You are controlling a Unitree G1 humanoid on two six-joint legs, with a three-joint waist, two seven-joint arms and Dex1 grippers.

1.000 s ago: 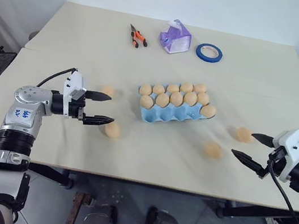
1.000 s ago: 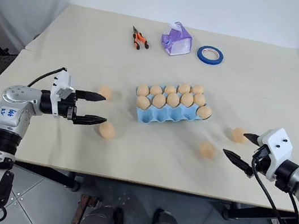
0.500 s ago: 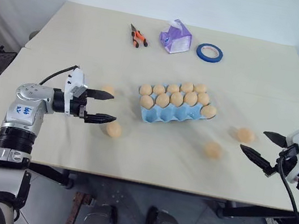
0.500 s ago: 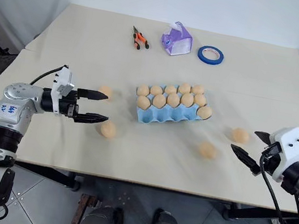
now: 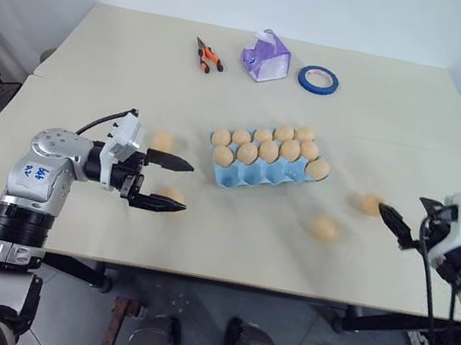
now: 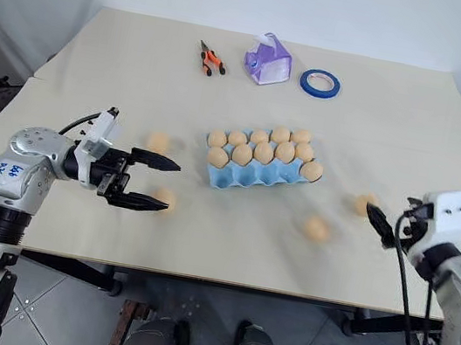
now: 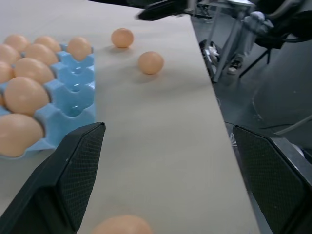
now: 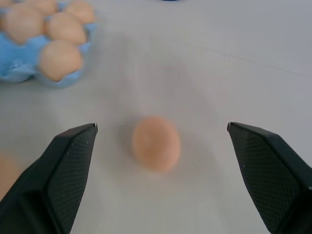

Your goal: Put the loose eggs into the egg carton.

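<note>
**Both arms poised over loose eggs, nothing yet held**

Fingers on both arms stand spread wide and empty. Nearest, the left gripper (image 5: 171,184) hangs low over the near-left part of the surface (image 5: 225,256), pointing across toward the middle, with one loose egg (image 6: 163,198) lying between or just under its two prongs; whether either prong touches it I cannot tell. The right gripper (image 8: 158,129) sits at the near-right edge, and in its wrist view another egg (image 8: 156,142) lies squarely between its two fingers (image 8: 58,165), not yet touched. A third egg (image 5: 324,228) rests to the left of that one, closer to the near edge, and a fourth (image 5: 162,140) lies just beyond the left gripper.

Further back, the egg carton (image 5: 262,171) sits mid-surface, most cups filled; its near row looks to have empty cups. At the far edge lie pliers (image 5: 206,55), a purple tissue pack (image 5: 266,57) and a blue tape roll (image 5: 318,80), all well apart from the work.

Risks, as I judge them: an egg nudged by one prong before the other closes could roll off the near edge. Closing too hard might crack a shell. Both arms reaching the carton together could collide or shove it.
</note>
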